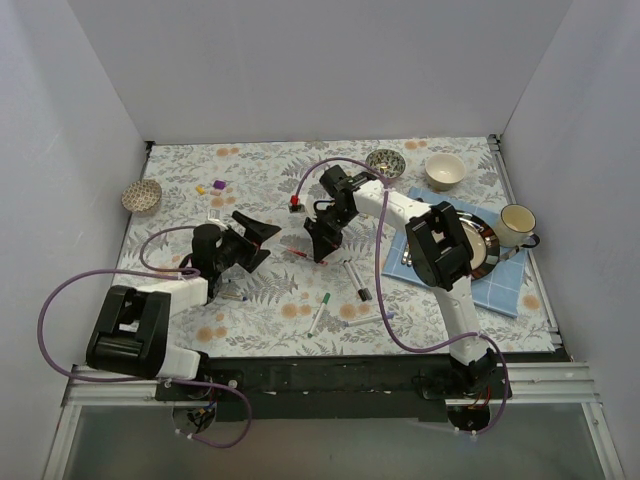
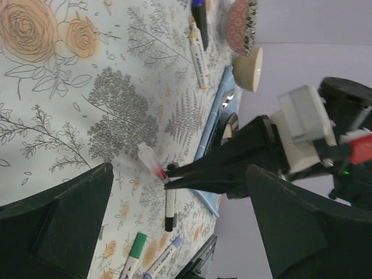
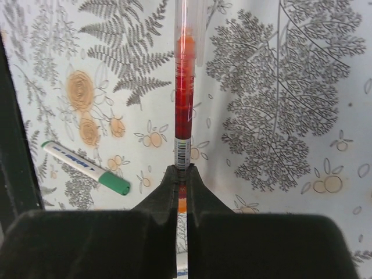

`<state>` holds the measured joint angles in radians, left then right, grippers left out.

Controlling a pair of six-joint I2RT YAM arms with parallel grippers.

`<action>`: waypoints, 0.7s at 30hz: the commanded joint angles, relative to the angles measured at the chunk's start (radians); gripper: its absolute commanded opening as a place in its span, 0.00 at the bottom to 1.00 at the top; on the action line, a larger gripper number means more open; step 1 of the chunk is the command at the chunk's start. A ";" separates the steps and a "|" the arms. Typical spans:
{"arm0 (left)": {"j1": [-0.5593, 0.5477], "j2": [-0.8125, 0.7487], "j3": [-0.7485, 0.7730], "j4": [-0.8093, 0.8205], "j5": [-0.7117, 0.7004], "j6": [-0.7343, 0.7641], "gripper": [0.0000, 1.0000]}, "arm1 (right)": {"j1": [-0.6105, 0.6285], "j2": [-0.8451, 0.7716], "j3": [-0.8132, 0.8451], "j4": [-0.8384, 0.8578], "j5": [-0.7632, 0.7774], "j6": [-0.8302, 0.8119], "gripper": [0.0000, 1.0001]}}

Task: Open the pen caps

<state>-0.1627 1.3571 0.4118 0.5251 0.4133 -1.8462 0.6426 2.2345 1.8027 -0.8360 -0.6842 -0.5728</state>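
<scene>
Over surface (image 1: pixel 260 170), hangs left gripper (image 1: pixel 262 243) with jaws apart. Clamps right gripper (image 3: pixel 182 170) jaws, by the tips only, on end of red pen (image 3: pixel 183 104), low at surface. Risks pen pivoting or slipping free under pull. Leaves green cap (image 3: pixel 114 184) on its pen, nearby.

Probably a robotics lab cell: plain white panels (image 1: pixel 300 60) enclose the desk (image 1: pixel 260 170) on three sides; a mounting rail (image 1: pixel 330 378) spans its near edge.

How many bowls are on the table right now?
3: the left patterned bowl by the left wall, the far patterned bowl near the back edge, and the cream bowl just right of it. Others may be hidden from view.
</scene>
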 commanded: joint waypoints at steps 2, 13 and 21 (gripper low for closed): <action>-0.069 0.073 0.077 -0.043 -0.126 0.004 0.98 | 0.000 -0.050 0.021 -0.006 -0.132 0.030 0.01; -0.143 0.146 0.154 -0.096 -0.194 0.010 0.56 | 0.000 -0.044 0.021 0.001 -0.170 0.056 0.01; -0.162 0.149 0.154 -0.085 -0.191 0.013 0.26 | -0.001 -0.042 0.004 0.029 -0.166 0.085 0.01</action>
<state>-0.3126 1.5143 0.5438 0.4404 0.2417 -1.8462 0.6426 2.2337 1.8027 -0.8330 -0.8173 -0.5083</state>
